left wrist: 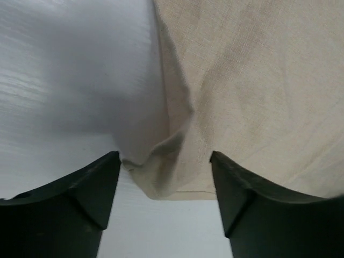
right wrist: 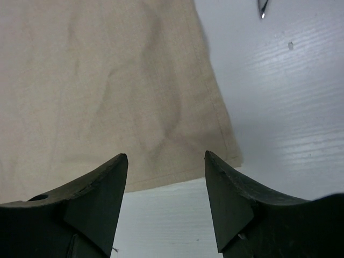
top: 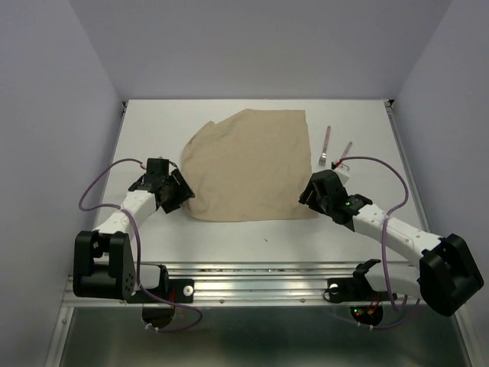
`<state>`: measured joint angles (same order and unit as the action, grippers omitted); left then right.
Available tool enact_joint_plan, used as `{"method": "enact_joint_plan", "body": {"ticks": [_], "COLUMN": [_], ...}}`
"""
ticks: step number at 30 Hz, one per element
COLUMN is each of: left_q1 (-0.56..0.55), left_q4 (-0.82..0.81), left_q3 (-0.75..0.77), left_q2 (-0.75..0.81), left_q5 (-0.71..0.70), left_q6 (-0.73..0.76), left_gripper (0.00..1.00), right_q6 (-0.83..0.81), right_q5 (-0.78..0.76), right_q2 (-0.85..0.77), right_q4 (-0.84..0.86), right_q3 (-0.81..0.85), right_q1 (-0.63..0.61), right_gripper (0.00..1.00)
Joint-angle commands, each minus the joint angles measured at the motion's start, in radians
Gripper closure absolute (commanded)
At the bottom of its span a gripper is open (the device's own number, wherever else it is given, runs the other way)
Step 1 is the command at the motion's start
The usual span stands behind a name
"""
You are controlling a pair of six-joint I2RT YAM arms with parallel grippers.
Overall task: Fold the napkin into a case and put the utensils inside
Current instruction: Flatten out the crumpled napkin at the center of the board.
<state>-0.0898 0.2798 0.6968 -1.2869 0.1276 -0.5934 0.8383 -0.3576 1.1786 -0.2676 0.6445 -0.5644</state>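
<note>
The left gripper [left wrist: 164, 161] and right gripper [right wrist: 166, 161] are hanging open at the near corners of the napkin [top: 248, 164].
The tan cloth is lying spread flat on the white table [top: 229, 237]; both sets of jaws are standing apart, clamping nothing. Two pink-handled pieces, probably the fork [top: 325, 145] and knife [top: 344, 153], are resting just right of it.

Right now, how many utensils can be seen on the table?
2. The first utensil lies just right of the napkin, near its far right corner. The second utensil lies angled just right of the first. Another could be hidden under the cloth.
</note>
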Motion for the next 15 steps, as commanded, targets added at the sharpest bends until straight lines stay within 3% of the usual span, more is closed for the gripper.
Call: {"method": "enact_joint_plan", "body": {"ticks": [1, 2, 3, 4, 7, 8, 15], "left_q1": [-0.004, -0.005, -0.004, -0.005, -0.005, -0.007, -0.014], "left_q4": [0.073, 0.119, 0.149, 0.233, 0.306, 0.315, 0.312], "left_q3": [0.033, 0.039, 0.046, 0.062, 0.069, 0.069, 0.02], "left_q2": [0.044, 0.06, 0.061, 0.054, 0.043, 0.046, 0.066], "left_q5": [-0.072, -0.115, -0.167, -0.265, -0.336, -0.342, -0.318], "left_q6": [-0.034, -0.045, -0.06, -0.124, -0.172, -0.184, -0.253], "left_gripper": [0.13, 0.04, 0.04, 0.11, 0.27, 0.29, 0.44], "right_q6": [0.082, 0.082, 0.084, 0.084, 0.078, 0.079, 0.078], "right_q5": [-0.003, -0.007, -0.012, -0.014, -0.011, -0.011, -0.003], "right_q2": [-0.03, -0.033, -0.034, -0.036, -0.027, -0.02, 0.018], "right_q4": [-0.074, -0.078, -0.082, -0.082, -0.082, -0.085, -0.087], "right_q3": [-0.012, -0.016, -0.016, -0.011, 0.007, 0.014, 0.037], "right_q1": [-0.009, -0.009, -0.009, -0.009, -0.009, -0.009, -0.009], "right_gripper": [0.35, 0.34, 0.34, 0.33, 0.32, 0.29, 0.3]}}
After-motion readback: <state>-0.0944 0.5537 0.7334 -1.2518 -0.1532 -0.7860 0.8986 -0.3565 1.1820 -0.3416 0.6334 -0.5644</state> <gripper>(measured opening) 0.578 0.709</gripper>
